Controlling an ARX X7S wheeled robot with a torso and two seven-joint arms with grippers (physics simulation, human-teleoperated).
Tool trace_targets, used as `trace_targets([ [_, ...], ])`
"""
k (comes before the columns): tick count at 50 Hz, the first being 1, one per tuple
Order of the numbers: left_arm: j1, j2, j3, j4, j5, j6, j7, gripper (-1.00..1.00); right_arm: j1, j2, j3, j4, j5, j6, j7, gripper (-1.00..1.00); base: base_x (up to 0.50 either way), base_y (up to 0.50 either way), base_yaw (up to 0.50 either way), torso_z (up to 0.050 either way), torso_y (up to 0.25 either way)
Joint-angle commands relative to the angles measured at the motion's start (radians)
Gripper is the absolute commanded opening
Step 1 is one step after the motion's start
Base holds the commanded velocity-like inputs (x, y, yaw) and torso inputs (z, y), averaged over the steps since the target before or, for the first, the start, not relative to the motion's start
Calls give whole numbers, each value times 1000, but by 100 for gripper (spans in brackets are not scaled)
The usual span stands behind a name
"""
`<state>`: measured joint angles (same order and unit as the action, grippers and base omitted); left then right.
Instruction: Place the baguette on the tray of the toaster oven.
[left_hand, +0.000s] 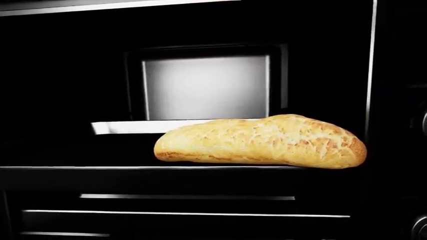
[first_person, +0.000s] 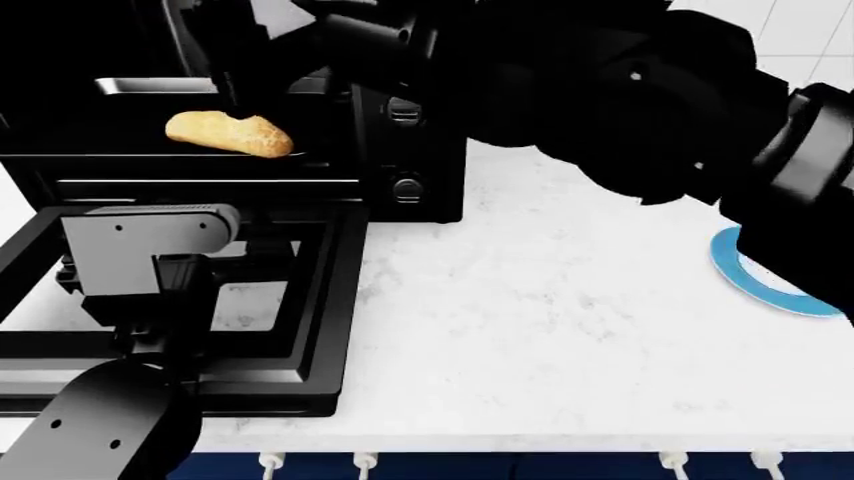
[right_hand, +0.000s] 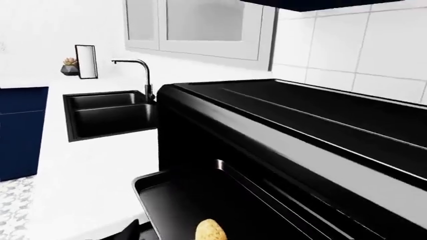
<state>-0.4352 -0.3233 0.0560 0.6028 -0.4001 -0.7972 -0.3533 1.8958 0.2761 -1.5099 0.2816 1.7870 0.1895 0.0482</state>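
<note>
I am judging the baguette (left_hand: 260, 141), sitting at the tray's (left_hand: 127, 127) 5 o'clock edge, light and crusty, best gripped mid-length; neither tool's state is discernible.

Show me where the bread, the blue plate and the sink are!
baguette (left_hand: 263, 142), left wrist view, middle of its crust.
blue plate (first_person: 747, 278), head view, its visible rim.
sink (right_hand: 107, 115), right wrist view, its dark basin.

The right arm (first_person: 641, 90) hides the toaster oven's (first_person: 414, 190) top — neither claw's jaws show.
</note>
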Motion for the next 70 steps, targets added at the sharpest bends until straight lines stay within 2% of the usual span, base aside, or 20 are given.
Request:
trace_targets([
  [1,79,15,0,-66,-60,-39,34,100,26,141,60,-324,-37,-51,162,100,0,0,0,0,0],
  [16,94,6,-37,9,-113,-85,20,100,-4,344,73,-662,-127,-100,429,100,0,0,0,-4,0],
  [32,107,-2,-152,203,-266,-202,-14,100,13,511,52,-859,-273,-54,685,100,0,0,0,-1,0],
  [45,74,-1,-343,343,-521,-334,-72,100,62,617,61,-988,-363,3,853,100,0,0,0,0,0],
  [52,13,-13,-450,385,-697,-380,-147,100,80,645,47,-1049,-402,64,945,100,0,0,0,0,0],
  [62,-114,-76,-558,375,-1042,-382,-366,100,141,668,71,-1105,-383,112,1009,100,0,0,0,0,0],
  [70,-198,-123,-564,355,-1170,-341,-478,100,209,670,100,-1116,-347,150,1029,100,0,0,0,0,0],
])
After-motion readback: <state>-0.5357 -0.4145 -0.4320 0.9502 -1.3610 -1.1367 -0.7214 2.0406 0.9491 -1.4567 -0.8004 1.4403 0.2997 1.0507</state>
